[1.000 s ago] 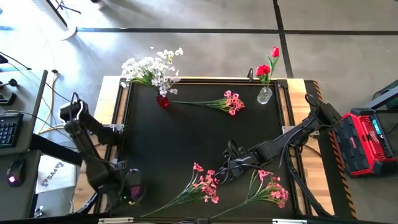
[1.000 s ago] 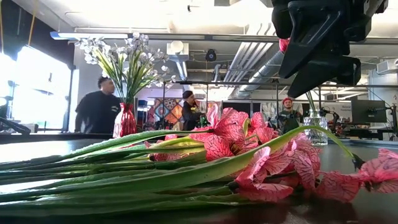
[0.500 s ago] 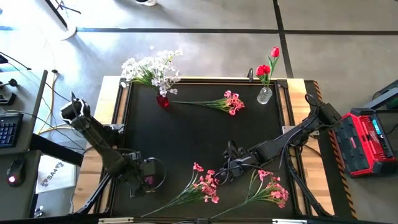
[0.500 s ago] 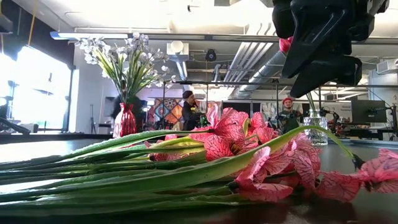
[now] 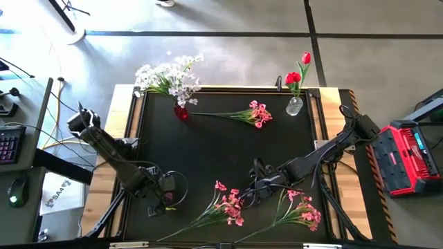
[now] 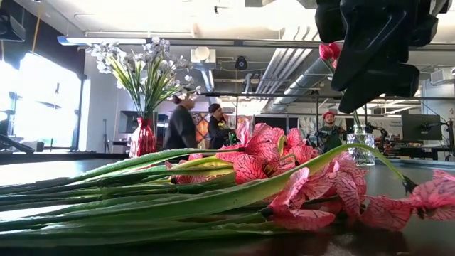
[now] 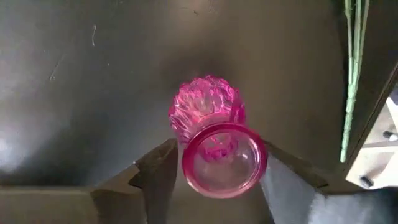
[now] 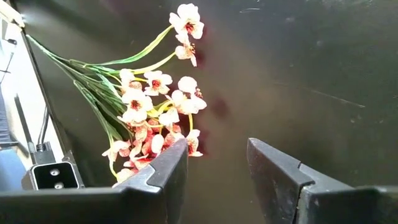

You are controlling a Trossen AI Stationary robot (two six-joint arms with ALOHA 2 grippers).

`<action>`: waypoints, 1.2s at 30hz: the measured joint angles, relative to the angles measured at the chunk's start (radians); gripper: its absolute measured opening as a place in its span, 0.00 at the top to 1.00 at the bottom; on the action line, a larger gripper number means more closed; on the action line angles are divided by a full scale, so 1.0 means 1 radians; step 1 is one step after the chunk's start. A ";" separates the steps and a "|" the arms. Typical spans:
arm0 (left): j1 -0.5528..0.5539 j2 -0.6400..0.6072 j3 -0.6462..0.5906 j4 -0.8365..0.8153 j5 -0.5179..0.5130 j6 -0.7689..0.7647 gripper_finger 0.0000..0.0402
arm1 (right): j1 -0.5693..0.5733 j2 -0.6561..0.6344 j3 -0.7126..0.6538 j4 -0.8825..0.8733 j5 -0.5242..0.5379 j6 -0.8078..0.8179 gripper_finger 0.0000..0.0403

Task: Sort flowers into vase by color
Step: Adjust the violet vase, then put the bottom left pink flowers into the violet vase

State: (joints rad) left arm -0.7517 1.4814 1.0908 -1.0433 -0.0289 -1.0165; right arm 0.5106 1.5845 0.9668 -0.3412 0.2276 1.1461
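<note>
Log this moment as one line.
left gripper: around pink vase | right gripper: open, over pink flowers | pink sprays on table: three

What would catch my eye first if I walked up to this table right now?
Probably the pink flower sprays lying loose along the near edge of the black table, with a third spray near the far edge. Behind it stand a red vase of white blossoms and a clear vase of red blooms. At near left, the left gripper straddles an empty pink vase.

Foreground: pink flowers point(image 6: 284, 174) lain across the table point(image 6: 398, 242)
Behind: white flowers point(image 6: 146, 67) held upright in a red vase point(image 6: 142, 137)
Background: people point(image 6: 183, 126) seen standing
</note>
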 joint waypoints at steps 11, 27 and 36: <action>0.034 -0.089 0.116 0.000 -0.040 -0.003 0.38 | -0.007 0.000 0.000 -0.002 0.000 -0.028 0.62; 0.208 0.190 0.144 0.431 0.005 0.208 0.38 | -0.044 0.000 0.000 -0.040 -0.051 0.038 0.62; 0.164 0.404 0.144 0.618 0.139 0.182 0.38 | -0.007 0.000 0.000 -0.072 -0.064 0.094 0.62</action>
State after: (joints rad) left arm -0.5882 1.8851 1.2350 -0.4254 0.1099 -0.8348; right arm 0.5036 1.5845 0.9668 -0.4136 0.1634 1.2405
